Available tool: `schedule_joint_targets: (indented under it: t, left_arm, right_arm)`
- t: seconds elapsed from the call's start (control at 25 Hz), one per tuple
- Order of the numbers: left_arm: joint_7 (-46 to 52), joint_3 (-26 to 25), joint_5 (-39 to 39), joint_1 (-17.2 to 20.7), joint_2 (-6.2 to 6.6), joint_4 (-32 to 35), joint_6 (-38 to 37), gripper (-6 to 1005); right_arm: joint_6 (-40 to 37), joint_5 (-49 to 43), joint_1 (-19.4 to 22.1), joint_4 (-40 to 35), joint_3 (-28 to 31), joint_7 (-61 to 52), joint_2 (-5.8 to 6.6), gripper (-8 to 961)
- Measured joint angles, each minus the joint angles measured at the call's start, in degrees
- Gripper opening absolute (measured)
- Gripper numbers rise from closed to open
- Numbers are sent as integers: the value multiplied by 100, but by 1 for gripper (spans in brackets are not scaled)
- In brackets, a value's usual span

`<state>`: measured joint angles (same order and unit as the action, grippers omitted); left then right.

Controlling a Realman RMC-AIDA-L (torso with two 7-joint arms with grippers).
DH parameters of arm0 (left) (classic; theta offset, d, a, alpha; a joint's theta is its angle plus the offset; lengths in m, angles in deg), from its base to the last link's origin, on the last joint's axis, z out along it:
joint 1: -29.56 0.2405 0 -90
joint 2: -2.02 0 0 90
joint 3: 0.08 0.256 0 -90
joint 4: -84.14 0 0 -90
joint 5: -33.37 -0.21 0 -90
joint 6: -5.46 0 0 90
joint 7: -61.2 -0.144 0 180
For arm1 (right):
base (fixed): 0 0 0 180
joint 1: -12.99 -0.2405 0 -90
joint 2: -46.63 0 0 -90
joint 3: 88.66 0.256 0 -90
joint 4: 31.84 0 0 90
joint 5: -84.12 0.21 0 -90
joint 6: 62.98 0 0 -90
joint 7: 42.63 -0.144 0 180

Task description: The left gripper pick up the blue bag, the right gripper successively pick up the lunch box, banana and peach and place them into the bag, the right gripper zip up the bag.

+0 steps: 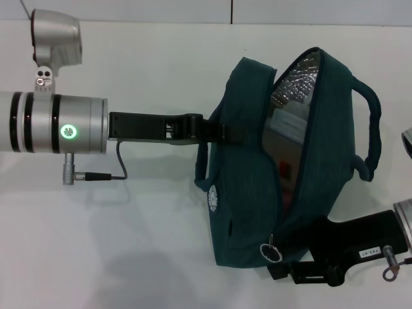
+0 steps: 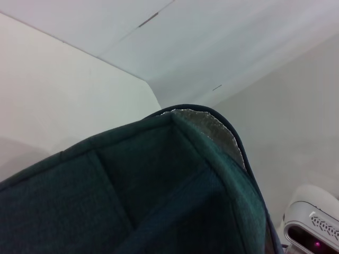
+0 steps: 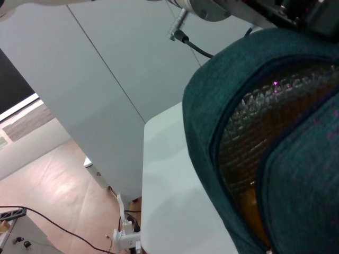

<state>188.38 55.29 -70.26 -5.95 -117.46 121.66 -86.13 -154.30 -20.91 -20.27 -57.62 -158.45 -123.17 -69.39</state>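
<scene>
The blue bag (image 1: 238,193) rests on the white table, its mouth open and its silver lining (image 1: 302,77) showing. A white and red lunch box (image 1: 283,135) shows inside. My left gripper (image 1: 212,132) is shut on the strap on the bag's left side and holds it. My right gripper (image 1: 290,270) is at the bag's lower near corner, close beside the metal zipper ring (image 1: 272,252). The left wrist view shows the bag's cloth (image 2: 132,201) close up. The right wrist view shows the open mouth (image 3: 222,90) with something orange-yellow (image 3: 249,203) inside. Banana and peach are not clearly visible.
The white table (image 1: 129,244) lies under the bag; its far edge meets the wall (image 1: 193,22). A grey cable (image 1: 103,175) hangs from my left wrist. The bag's second handle (image 1: 370,129) sticks out to the right. The right wrist view shows the table's edge (image 3: 145,159) with floor below.
</scene>
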Motion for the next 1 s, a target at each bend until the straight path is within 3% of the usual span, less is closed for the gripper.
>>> schedule_joint_targets:
  t: [0.04, 0.48, 0.72, 1.0]
  left_arm:
    - [0, 0, 0, 0, -1, 0, -3, 60]
    - [0, 0, 0, 0, -5, 0, -56, 60]
    - [0, -3, 0, 25, -5, 0, -122, 60]
    - [0, 0, 35, 95, -5, 0, -158, 61]
  right_arm:
    - [1, 0, 3, 0, 0, -2, -4, 291]
    - [18, 10, 27, 12, -86, -50, -17, 276]
    - [52, 19, 58, 12, -77, -50, -17, 76]
    - [80, 156, 217, -78, -57, -46, 0, 4]
